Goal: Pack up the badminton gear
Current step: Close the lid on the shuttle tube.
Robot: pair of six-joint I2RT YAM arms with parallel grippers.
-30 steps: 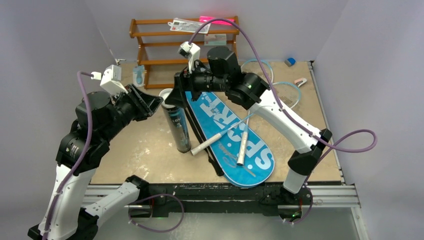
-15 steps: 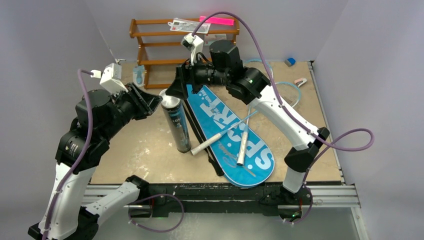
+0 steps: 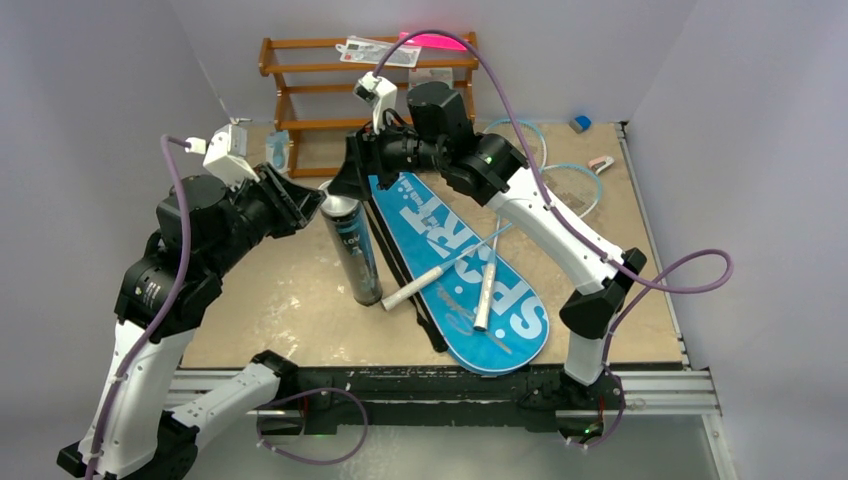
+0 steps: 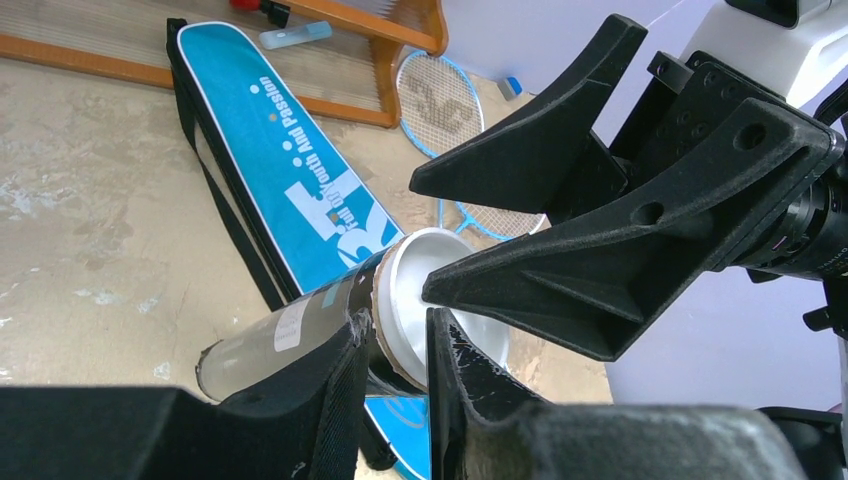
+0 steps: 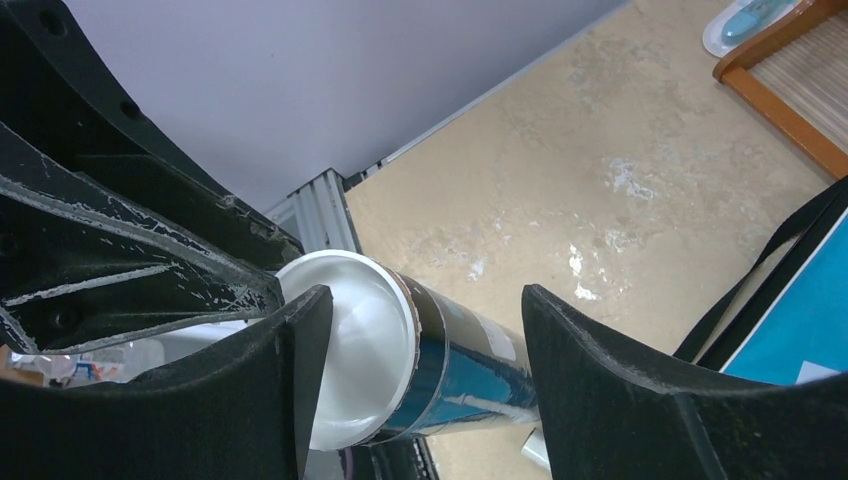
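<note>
The counter is largely taken up by the blue bag, which lies flat and looks soft and limp, so it is best lifted by an edge. Two rackets are laid across it, handles toward the near side. They are judged light, with delicate strings, and are best gripped at the handles.

Just left of the bag the black tube stands slightly tilted. It is probably hollow, light, stiff and glossy, so it is easily tipped and apt to slip. The body just below the top is the safer hold. Its white cap may pop off if pulled.

The left claw is pinched narrowly on the tube's top rim. The right claw is spread wide astride the capped end, and nothing is held by it.
</note>
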